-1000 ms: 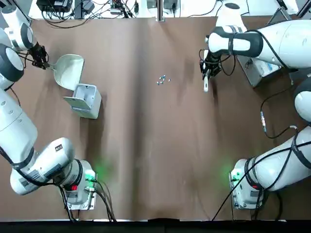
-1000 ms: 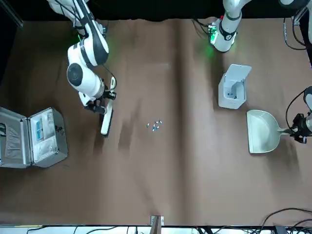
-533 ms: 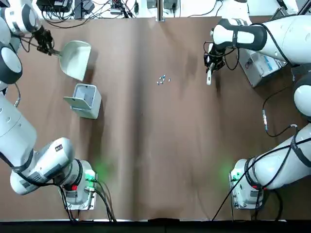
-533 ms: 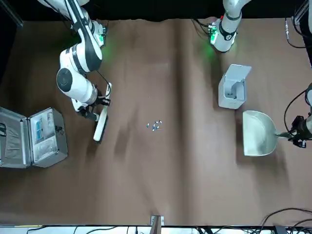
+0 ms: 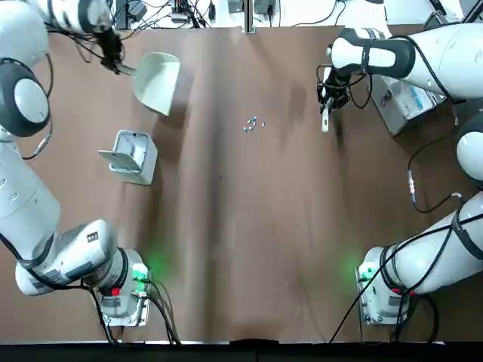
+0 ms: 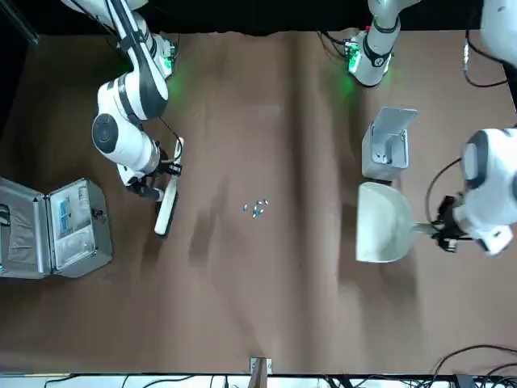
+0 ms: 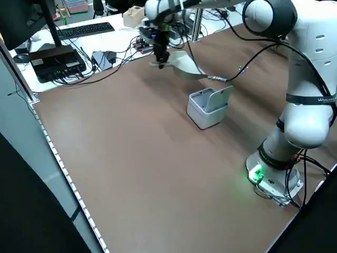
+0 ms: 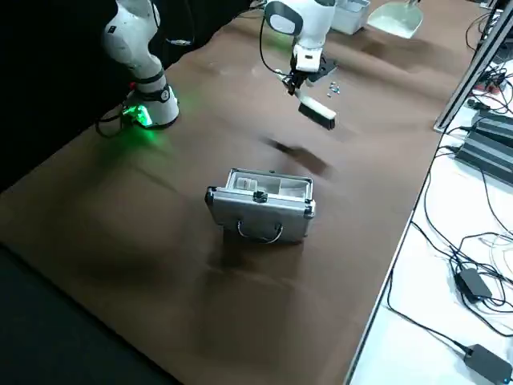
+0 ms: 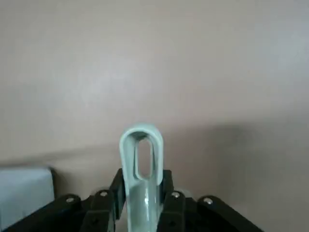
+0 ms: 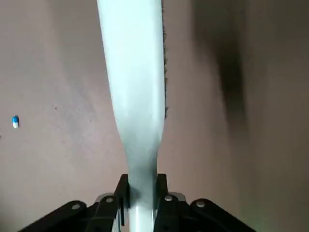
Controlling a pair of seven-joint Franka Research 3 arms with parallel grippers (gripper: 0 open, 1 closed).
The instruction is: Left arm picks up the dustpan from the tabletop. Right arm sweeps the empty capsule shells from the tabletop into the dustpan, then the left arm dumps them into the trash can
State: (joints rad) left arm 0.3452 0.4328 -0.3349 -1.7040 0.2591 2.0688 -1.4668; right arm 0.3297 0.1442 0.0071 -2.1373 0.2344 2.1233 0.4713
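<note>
My left gripper (image 5: pixel 113 57) is shut on the handle of the cream dustpan (image 5: pixel 158 81), held above the tabletop (image 5: pixel 241 226) at the far left, well left of the empty capsule shells (image 5: pixel 253 123). The left wrist view shows the dustpan handle (image 9: pixel 140 164) clamped in the left gripper (image 9: pixel 140 203). The trash can (image 5: pixel 130 156) stands lid open, nearer my base than the dustpan. My right gripper (image 5: pixel 328 102) is shut on a slim white brush (image 5: pixel 325 122), to the right of the shells. One blue-and-white shell (image 10: pixel 15 122) shows beside the brush (image 10: pixel 135 87) in the right wrist view.
An open silver case (image 6: pixel 52 230) lies at the table's right edge, beyond the right gripper (image 6: pixel 153 182). Cables and equipment (image 5: pixel 136 11) crowd the strip past the far edge. Both arm bases, with green lights (image 5: pixel 139 275), sit at the near edge.
The left arm has carried the dustpan away from beside the trash can, rightward toward the shells. The right arm drew the brush slightly away from the shells, then stayed still.
</note>
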